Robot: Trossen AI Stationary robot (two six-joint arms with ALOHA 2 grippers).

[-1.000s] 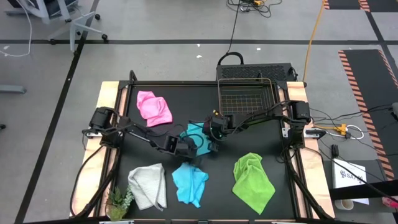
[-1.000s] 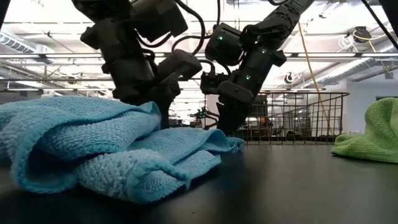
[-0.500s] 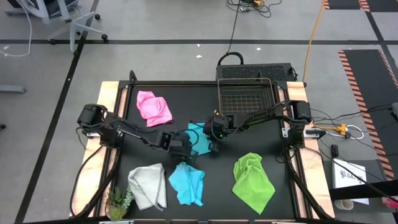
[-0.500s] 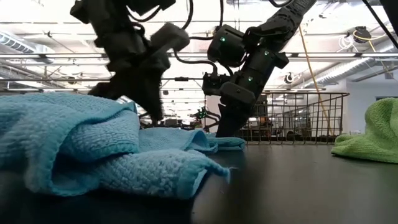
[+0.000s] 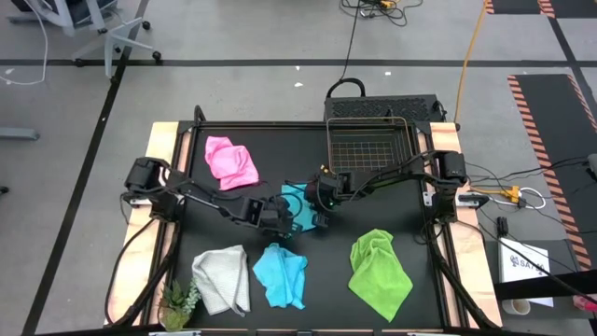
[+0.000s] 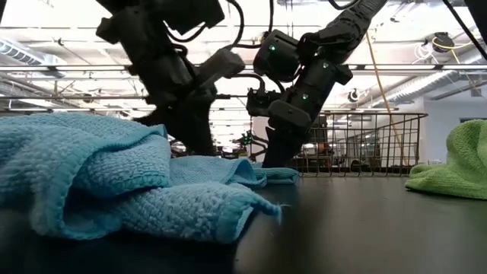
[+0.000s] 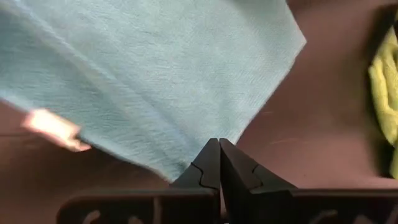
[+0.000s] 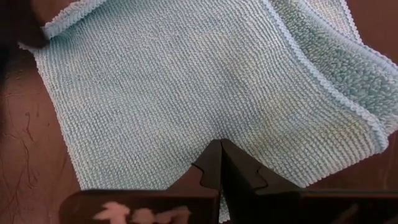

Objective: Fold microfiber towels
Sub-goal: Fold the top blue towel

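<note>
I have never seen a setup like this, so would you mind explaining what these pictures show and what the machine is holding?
It is a robot with two dark arms at a black table, each ending in two fingers. One picture looks straight down, one looks level across the tabletop, and two come from cameras on the wrists. On the table lie a pink towel, a white-grey towel, a green towel, a blue towel near the front and a second blue towel in the middle, plus a wire basket and a small plant. The left gripper and the right gripper are both shut on an edge of the middle blue towel.
</note>
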